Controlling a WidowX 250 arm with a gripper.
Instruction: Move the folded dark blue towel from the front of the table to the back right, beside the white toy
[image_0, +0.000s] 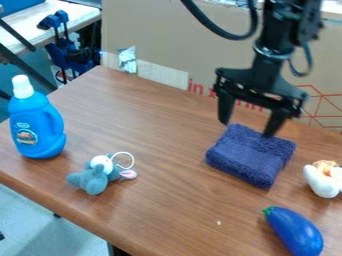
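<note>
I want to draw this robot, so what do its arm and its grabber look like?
The arm is black, with a shiny-looking band low down. A thick black cable loops on one side and a thinner dark cable on the other. The gripper is black too: a wide bar with two chunky fingers.

Bright diffuse light, soft shadows, faint tabletop (160, 131) sheen

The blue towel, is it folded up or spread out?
Folded: the towel sits as a small, thick pad on the table, not a thin, flat sheet.
</note>
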